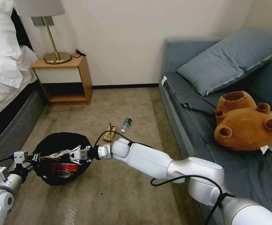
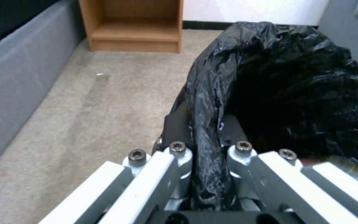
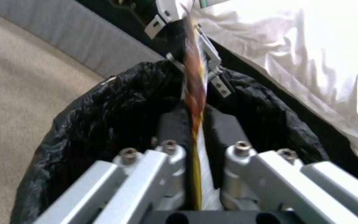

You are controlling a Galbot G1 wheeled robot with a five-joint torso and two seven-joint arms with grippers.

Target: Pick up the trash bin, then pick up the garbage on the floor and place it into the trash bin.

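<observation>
Over the round black-bagged trash bin (image 1: 60,159), the right claw (image 3: 197,124) is clenching a crumpled white, red and yellow plastic wrapper (image 3: 195,93), arm outstretched; the left claw (image 2: 206,137) is gripping the bin's rim. No legible writing.

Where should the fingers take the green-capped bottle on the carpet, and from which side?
Probably the clear body of the bottle, not the small cap end. It lies flat on the carpet, long axis running toward the wall, so come straight down from above with the fingers closing across its width. The tan paper scrap lies close beside it.
</observation>
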